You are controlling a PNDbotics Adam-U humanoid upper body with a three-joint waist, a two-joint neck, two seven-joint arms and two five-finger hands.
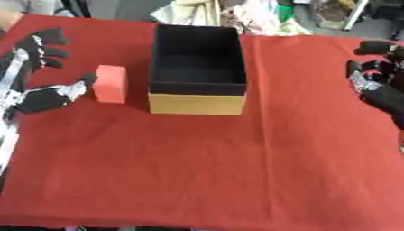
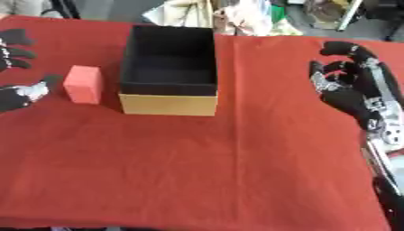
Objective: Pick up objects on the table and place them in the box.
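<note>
A red cloth-covered table [image 1: 236, 171] was seen filling most of both views. Toward its far centre a rectangular open box w/ black inside and tan cardboard outer wall [image 1: 196, 103] was set, about as wide as it was deep; nothing could be made out inside.

The robot's black right hand w/ silver parts [image 2: 347, 97] was shown at the right side, well apart from the box, raised w/ fingers spread and somewhat bent, nothing held.

The robot's black left hand [image 1: 35, 97] was seen at the left edge, opened wide: fingers [image 1: 43, 45] were extended to the right, thumb [image 1: 83, 81] was stretched toward the block. The thumb tip was placed just beside the block's left face, approx. touching; actual contact could not be told. Nothing was gripped.

A small pinkish-red rectangular block [image 1: 110, 83] was stood on the cloth just left of the box, near but apart from its wall, between the left hand and the box.
</note>
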